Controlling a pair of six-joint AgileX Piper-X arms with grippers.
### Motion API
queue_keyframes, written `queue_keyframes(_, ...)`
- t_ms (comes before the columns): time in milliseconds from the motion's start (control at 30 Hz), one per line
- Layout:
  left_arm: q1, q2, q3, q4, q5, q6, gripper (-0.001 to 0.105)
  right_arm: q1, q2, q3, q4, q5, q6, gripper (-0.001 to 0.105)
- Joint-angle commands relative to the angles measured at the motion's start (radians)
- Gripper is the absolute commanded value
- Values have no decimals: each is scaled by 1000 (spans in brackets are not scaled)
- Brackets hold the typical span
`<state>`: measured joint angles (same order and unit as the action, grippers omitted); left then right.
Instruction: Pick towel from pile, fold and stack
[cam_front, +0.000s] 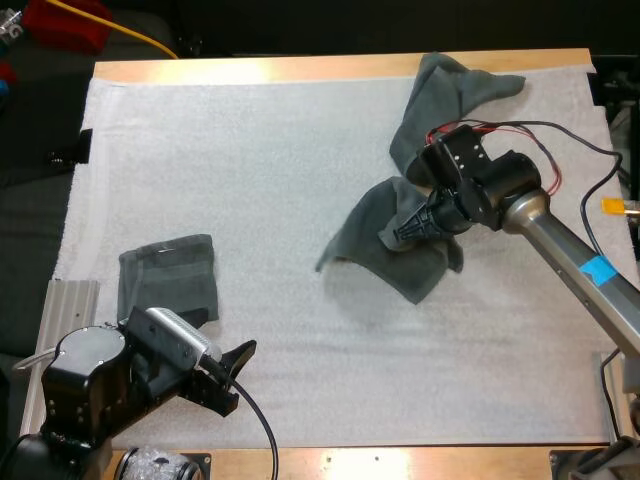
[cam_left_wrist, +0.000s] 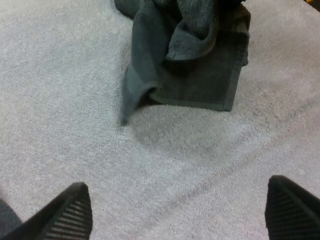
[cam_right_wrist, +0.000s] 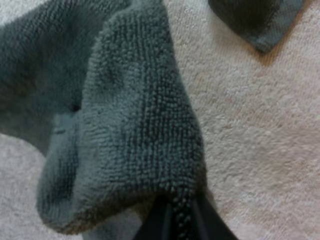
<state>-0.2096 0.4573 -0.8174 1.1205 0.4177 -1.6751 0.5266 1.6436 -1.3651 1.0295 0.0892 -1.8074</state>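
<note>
Nearest, at the left, the left fingers (cam_front: 235, 356) stand spread wide apart and grasp nothing; in the left wrist view they are two black wedges with ribbed inner faces (cam_left_wrist: 70, 215), poised over bare mat. The mat (cam_front: 250, 180) is white, with a fine pebbled nap and faint shallow creases, and it covers nearly all of the wooden bench (cam_front: 300, 68), whose pale edge shows along the far side. Just beyond the left arm lies the folded towel (cam_front: 170, 275), a flat, roughly square pad of dark grey-green cloth with soft rounded corners, resting on the mat's left part and apart from the fingers. Farther off, right of centre, the right fingers (cam_front: 402, 232) are clenched on the crumpled towel (cam_front: 360, 230). In the right wrist view the dark tips (cam_right_wrist: 155, 227) pinch a thick rolled fold of it from both sides, and the cloth (cam_right_wrist: 125, 125) shows a dense looped terry pile. From the left wrist view the same towel (cam_left_wrist: 195, 75) hangs in heavy folds: a flatter panel with a stitched hem spreads on the mat, and one corner droops to a point. Its lower parts trail across the mat toward the left and near side. Beyond it, at the far right of the mat, a far heap of cloth (cam_front: 450, 95) in the same grey-green reaches the bench's far edge in bunched, twisted folds. Whether it is a separate towel or joins the held one, I cannot tell.
</note>
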Motion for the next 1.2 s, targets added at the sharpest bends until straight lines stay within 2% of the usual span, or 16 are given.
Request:
queue_keyframes(0,-5,0,-7,-4,5,-10,69,-5,-8,-6,-13,33,-3,0)
queue_keyframes(100,-5,0,-7,-4,5,-10,69,-5,-8,-6,9,123,-49,0)
queue_keyframes(200,-5,0,-7,-4,5,-10,69,-7,-8,-6,52,143,-116,0)
queue_keyframes(333,-5,0,-7,-4,5,-10,69,-15,-8,-6,68,215,-127,0)
queue_keyframes(400,-5,0,-7,-4,5,-10,69,-21,-8,-6,67,230,-126,4)
queue_keyframes(433,-5,0,-7,-4,5,-10,69,-22,-8,-6,67,230,-125,8)
queue_keyframes(500,-5,0,-7,-4,5,-10,69,-22,-8,-6,67,230,-109,23)
queue_keyframes(667,-5,0,-7,-4,5,-10,69,-22,-8,-6,74,239,-91,73)
queue_keyframes(700,-5,0,-7,-4,5,-10,69,-22,-9,-6,80,249,-83,78)
queue_keyframes(833,-5,0,-7,-4,5,-10,69,-22,-28,-6,119,239,-44,74)
queue_keyframes(933,-5,0,-7,-4,5,-10,69,-22,-53,-6,131,187,-18,71)
queue_keyframes(1167,-5,0,-7,-4,5,-10,69,-22,-109,-6,170,38,100,71)
